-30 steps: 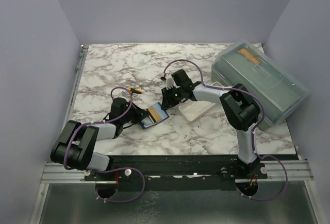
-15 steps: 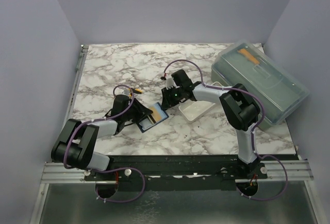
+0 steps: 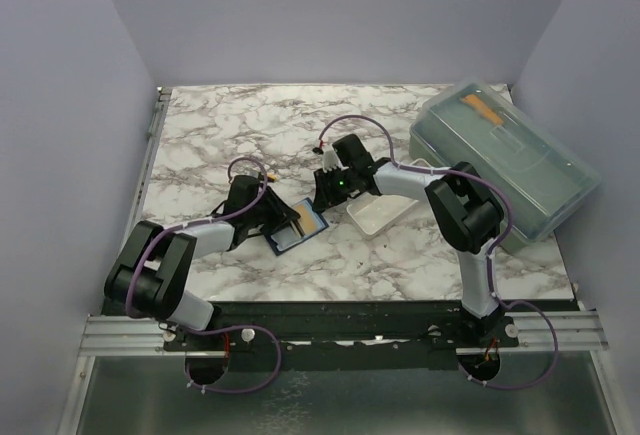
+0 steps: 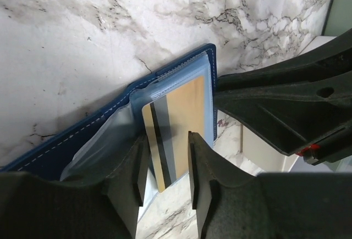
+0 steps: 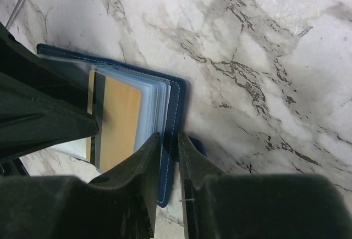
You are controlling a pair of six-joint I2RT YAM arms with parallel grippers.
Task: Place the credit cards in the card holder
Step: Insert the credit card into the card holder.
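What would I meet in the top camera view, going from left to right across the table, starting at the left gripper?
In order: left gripper → blue wallet → right gripper → white tray → plastic box.

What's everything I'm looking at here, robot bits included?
table: one, white-grey marble, under everything
card holder: one, navy, lying open at table centre
card: one seen, golden-tan with a dark stripe, partly in the holder's clear sleeve
tray: one, white, right of the holder
lidded box: one, grey-green translucent, far right
strip: one, orange, at the box's far end
small object: one, yellow and black, behind the holder
left end effector: one, black, open, straddling the card's end
right end effector: one, black, pinching the holder's edge
arms: two, grey-black, from the near edge
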